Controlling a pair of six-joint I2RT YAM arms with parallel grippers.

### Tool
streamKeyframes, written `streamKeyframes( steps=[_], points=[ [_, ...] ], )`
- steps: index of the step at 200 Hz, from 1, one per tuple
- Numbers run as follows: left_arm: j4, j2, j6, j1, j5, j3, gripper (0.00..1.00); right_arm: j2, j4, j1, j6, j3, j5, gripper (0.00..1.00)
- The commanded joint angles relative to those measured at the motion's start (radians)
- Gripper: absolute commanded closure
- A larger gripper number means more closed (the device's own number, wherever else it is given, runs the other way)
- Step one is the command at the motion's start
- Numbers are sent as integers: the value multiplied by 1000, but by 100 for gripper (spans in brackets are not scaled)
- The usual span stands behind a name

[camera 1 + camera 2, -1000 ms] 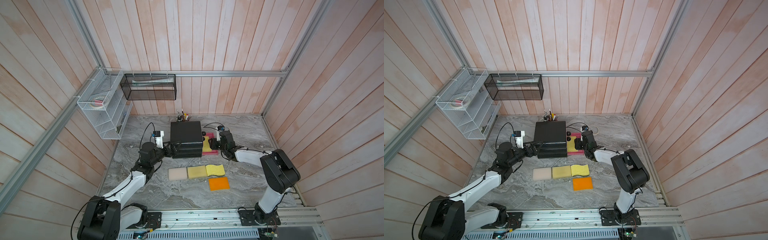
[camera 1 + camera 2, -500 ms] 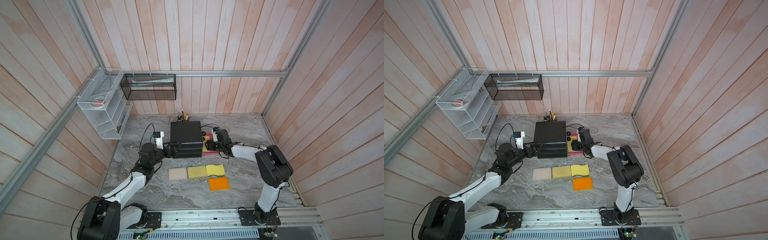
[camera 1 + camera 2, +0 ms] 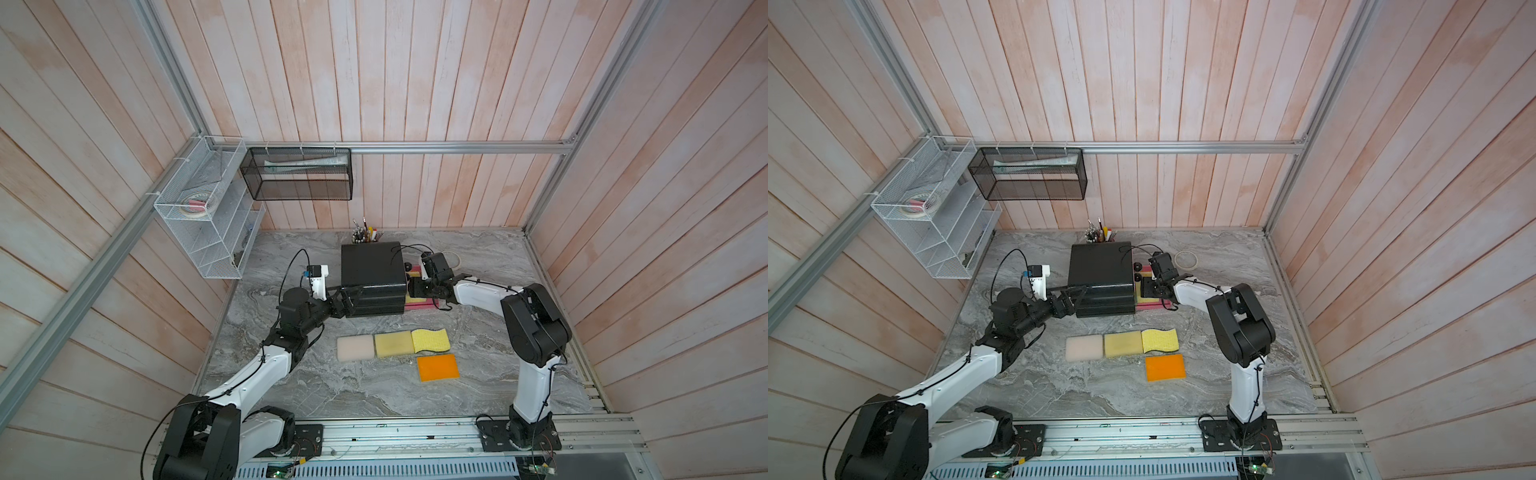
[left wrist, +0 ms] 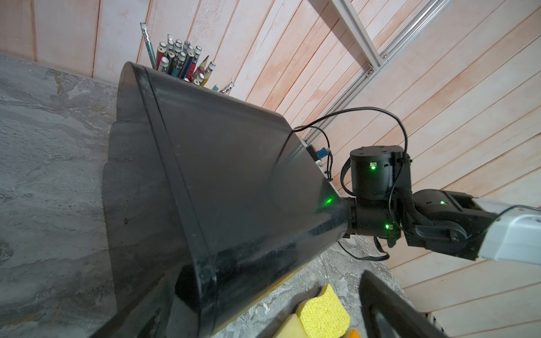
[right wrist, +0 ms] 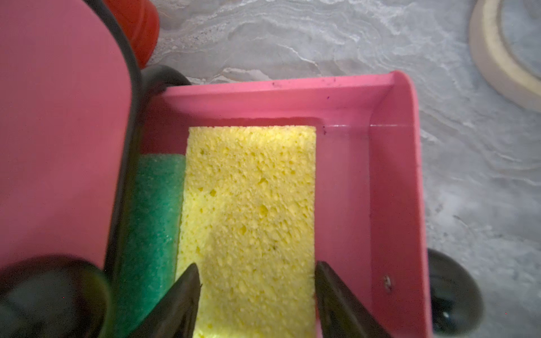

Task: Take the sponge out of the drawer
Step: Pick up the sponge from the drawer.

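A black drawer cabinet [image 3: 372,270] stands at the back of the table, with its pink drawer [image 5: 392,175] pulled out to the right. In the drawer a yellow sponge [image 5: 251,204] lies flat beside a green sponge [image 5: 152,219]. My right gripper [image 5: 257,281] hangs over the drawer, open, with one finger at each long edge of the yellow sponge. In both top views it [image 3: 417,286] [image 3: 1148,286] sits close to the cabinet's right side. My left gripper [image 3: 347,301] is wide open at the cabinet's front left corner, which lies between its fingers [image 4: 392,310].
Several loose sponges lie in front of the cabinet: pale pink [image 3: 355,348], pale yellow [image 3: 392,344], wavy yellow [image 3: 430,340] and orange [image 3: 438,368]. A pencil cup [image 3: 365,235] stands behind the cabinet and a tape roll [image 3: 453,259] lies right of it. Wire racks [image 3: 208,216] hang on the left wall.
My right gripper has moved down towards the drawer and its jaws have widened round the yellow sponge. The left arm has not moved.
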Motion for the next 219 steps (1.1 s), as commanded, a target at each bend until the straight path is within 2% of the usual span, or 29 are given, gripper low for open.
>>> streamKeyframes(
  steps=[1,43,58,71,92,103,112,129,219],
  points=[
    [22,-18,9,-7,29,-18,0,29,-94,-9,14,-3,63,35],
    [33,-21,5,-7,33,-22,0,80,-117,-7,13,49,34,34],
    [32,-23,6,-7,32,-23,0,79,-92,-6,20,38,16,39],
    [34,-21,6,-7,32,-24,0,69,-61,-7,25,22,-7,52],
    [36,-17,3,-7,34,-21,0,50,-37,-6,34,15,-18,81],
    [37,-18,3,-7,34,-23,0,40,-34,-6,36,14,-8,92],
    [37,-20,3,-7,34,-24,0,31,-29,-6,38,12,2,97],
    [35,-27,2,-7,31,-23,0,5,-24,-6,42,2,28,100],
    [3,-77,9,-7,24,-15,0,-300,43,-18,69,-170,230,100]
  ],
)
